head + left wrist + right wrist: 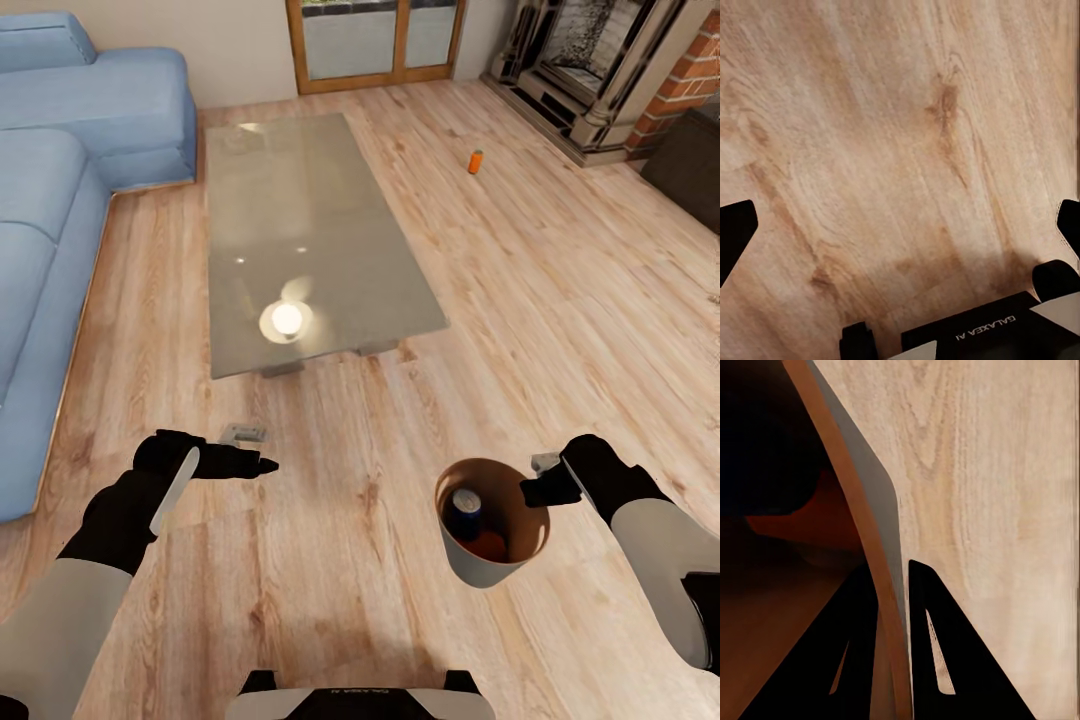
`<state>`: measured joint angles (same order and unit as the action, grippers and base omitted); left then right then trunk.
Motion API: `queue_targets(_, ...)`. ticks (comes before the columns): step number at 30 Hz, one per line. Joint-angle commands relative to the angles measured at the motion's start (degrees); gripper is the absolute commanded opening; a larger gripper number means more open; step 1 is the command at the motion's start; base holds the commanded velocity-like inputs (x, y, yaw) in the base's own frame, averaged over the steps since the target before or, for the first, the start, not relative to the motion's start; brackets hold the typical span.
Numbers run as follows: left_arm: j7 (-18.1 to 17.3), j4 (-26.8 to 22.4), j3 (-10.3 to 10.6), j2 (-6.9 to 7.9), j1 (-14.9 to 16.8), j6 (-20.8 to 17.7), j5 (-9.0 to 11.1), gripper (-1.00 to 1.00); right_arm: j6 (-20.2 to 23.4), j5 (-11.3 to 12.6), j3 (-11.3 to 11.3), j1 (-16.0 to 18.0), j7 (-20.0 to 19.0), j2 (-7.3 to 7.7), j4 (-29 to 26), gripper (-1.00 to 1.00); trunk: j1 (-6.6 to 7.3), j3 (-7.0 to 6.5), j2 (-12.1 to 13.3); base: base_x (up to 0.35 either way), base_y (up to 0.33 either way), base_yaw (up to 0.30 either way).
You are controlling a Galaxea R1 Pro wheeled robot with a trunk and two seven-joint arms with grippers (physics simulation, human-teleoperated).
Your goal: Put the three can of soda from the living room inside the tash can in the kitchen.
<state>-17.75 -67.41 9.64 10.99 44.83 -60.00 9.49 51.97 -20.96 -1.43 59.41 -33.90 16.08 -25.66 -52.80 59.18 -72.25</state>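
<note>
Bare wood floor (560,300) runs open from the lower centre to the frame's upper right — one orange can (476,161) stands there. The glass coffee table (310,240) blocks the centre; the blue sofa (60,200) walls the left edge.

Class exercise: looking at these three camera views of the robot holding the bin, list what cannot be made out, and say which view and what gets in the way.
- Orange-red can inside the trash can: head view, mostly hidden by the dark blue can and the bin's wall.
- Can on the floor: head view, too small to read any label.
- Bin's inside: right wrist view, too dark to tell the cans apart.
- Left gripper: head view, seen edge-on; opening unclear.
</note>
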Motion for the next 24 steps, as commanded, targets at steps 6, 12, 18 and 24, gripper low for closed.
queue_targets(6, 0.0, 0.0, 0.0, 0.0, 0.0, 0.0, 0.0, 1.0, 0.3, 0.8, 0.0, 0.0, -0.2, -0.06, 0.0, -1.0, 0.0, -0.36, 0.0, 0.0, -0.305, 0.0)
queue_targets(12, 0.0, 0.0, 0.0, -0.2, 0.0, 0.0, 0.0, 1.0, 0.2, 0.8, 0.0, 0.0, -0.3, -0.08, 0.0, -1.0, 0.0, -0.87, 0.0, 0.0, -0.306, 0.0)
queue_targets(18, 0.0, 0.0, 0.0, -0.45, 0.0, 0.0, -0.1, 1.0, 0.2, 0.8, 0.0, 0.0, -0.3, -0.08, 0.0, -1.0, 0.0, -1.4, 0.0, 0.0, -0.306, 0.0)
queue_targets(24, 0.0, 0.0, 0.0, -0.66, 0.0, 0.0, -0.2, 1.0, 0.2, 0.8, 0.1, 0.0, -0.3, -0.03, -0.1, -1.0, 0.0, -1.94, 0.0, 0.0, -0.306, 0.0)
